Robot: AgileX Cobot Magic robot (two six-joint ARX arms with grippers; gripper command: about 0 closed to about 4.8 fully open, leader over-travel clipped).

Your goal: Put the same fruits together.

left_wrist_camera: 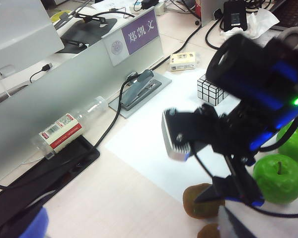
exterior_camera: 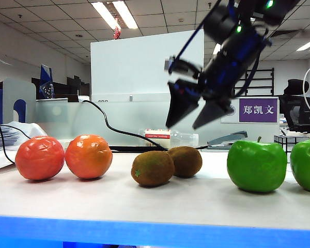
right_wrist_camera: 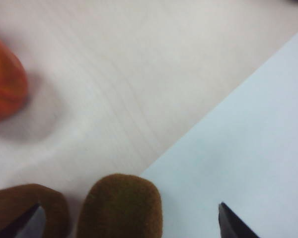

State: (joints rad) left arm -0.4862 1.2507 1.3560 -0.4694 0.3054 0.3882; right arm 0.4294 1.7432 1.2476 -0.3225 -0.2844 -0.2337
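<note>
Two oranges (exterior_camera: 40, 157) (exterior_camera: 88, 156) sit side by side on the left of the table, two brown kiwis (exterior_camera: 152, 168) (exterior_camera: 186, 160) touch in the middle, and two green apples (exterior_camera: 256, 166) (exterior_camera: 306, 164) stand on the right. My right gripper (exterior_camera: 182, 127) hangs open above the kiwis and holds nothing. The right wrist view has one kiwi (right_wrist_camera: 120, 206) below the gap between the fingers, the other kiwi (right_wrist_camera: 20, 208) beside it and an orange (right_wrist_camera: 5, 82) farther off. My left gripper is open, high over the table, with nothing in it.
A black-and-white cube (left_wrist_camera: 212, 89) lies behind the apples. A plastic bottle (exterior_camera: 168, 138), a stapler (exterior_camera: 227, 138), a black cable (exterior_camera: 108, 124) and a purple nameplate (exterior_camera: 257, 110) line the back. A white sheet (right_wrist_camera: 248, 124) covers the right part of the table. The front edge (exterior_camera: 144, 230) is blue.
</note>
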